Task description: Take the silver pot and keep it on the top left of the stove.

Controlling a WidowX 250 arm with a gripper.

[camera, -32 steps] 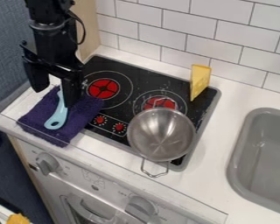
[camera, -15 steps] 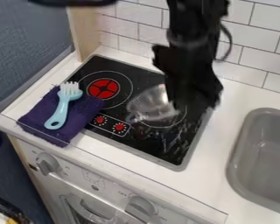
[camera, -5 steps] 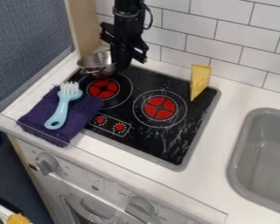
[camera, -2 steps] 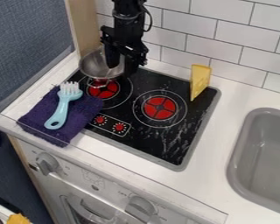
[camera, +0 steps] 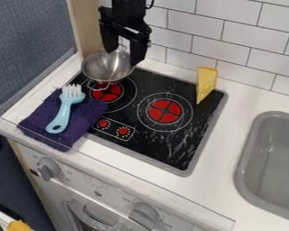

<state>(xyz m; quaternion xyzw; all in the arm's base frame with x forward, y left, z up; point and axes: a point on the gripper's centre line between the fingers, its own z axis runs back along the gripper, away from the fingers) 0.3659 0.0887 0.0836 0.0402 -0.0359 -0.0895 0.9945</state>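
- At the stove's upper-left corner: silver pot (camera: 104,67), mouth up, interior visible, covering part of the left burner (camera: 106,94).
- Pot has two wire loop handles, one toward the camera over the burner's red centre, one on the far side by the gripper.
- Gripper (camera: 123,57) above the pot's far side, pointing down, fingers spread wide, nothing between them; right-hand finger in the view overlaps the pot's rim, contact can't be told.
- Right burner (camera: 165,111): red centre, fully visible.
- Yellow toy cheese wedge (camera: 206,85) standing upright at the stove's back right, near the tiled wall (camera: 246,45).
- Purple towel (camera: 41,122) at the stove's left front, overlapping its edge.
- Light blue brush (camera: 65,110) on the towel, white bristles toward the pot, handle toward the counter front.
- Grey sink (camera: 248,158) at right, apart from the stove (camera: 171,151).
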